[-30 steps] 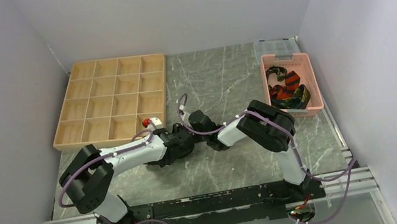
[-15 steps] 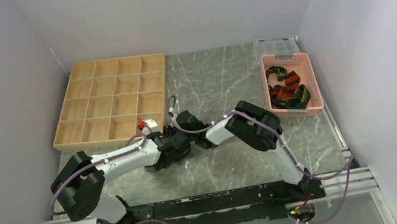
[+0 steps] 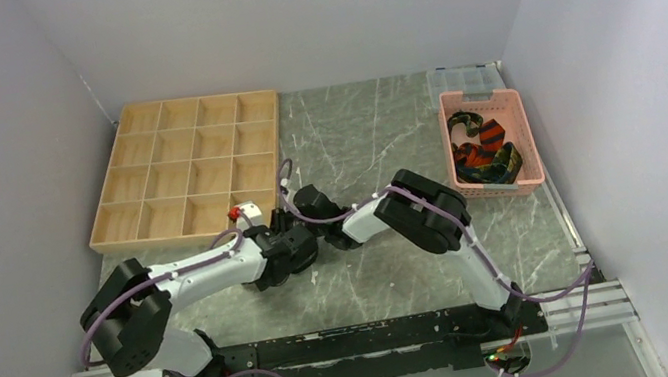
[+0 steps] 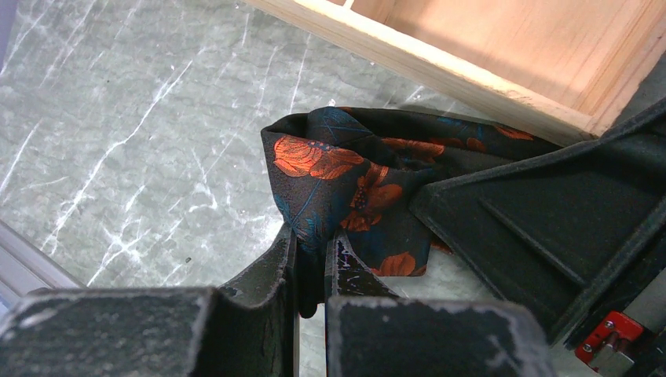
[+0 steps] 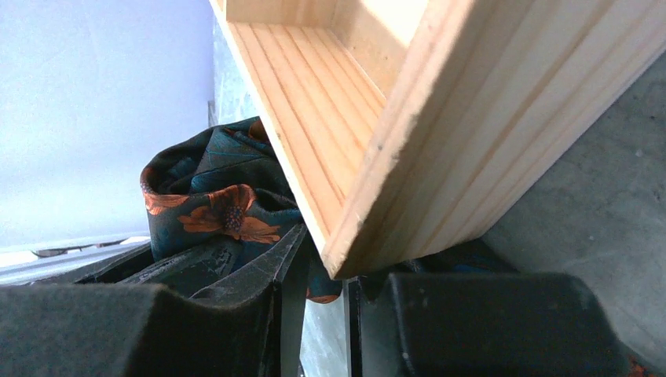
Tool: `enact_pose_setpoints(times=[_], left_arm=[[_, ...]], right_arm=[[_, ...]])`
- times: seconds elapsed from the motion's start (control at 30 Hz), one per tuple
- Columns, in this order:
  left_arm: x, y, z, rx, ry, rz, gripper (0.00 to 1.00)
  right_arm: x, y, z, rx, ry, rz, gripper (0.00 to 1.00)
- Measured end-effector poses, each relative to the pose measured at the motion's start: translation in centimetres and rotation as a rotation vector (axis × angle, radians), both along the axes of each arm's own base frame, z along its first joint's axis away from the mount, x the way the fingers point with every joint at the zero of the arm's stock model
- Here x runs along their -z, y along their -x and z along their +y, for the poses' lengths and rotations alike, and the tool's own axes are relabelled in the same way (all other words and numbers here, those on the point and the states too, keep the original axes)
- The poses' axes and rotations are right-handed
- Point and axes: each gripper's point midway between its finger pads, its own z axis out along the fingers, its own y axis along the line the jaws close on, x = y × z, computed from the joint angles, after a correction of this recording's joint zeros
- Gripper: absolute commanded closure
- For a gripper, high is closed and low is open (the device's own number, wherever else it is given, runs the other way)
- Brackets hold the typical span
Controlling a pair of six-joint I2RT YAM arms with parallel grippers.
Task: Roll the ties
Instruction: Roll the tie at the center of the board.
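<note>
Your left end effector is clamped on a fold of the floral tie. The tie lies bunched on the bench, just beside the near corner of the wooden tray. Your right end effector has its jaws narrowly apart with the same fabric between them, but the tray corner hides whether they truly grip it. The other ties sit heaped in the pink basket, well apart.
</note>
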Motion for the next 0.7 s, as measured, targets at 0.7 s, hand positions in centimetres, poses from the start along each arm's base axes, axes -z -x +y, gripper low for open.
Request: enact_pose_setpoints(times=[0.7], left_arm=[[-0.2,0.1,0.5,0.029,0.04,-0.039,0.97]], right_arm=[[0.1,-0.9,2.0,-0.044,-0.079,-0.044,0.62]])
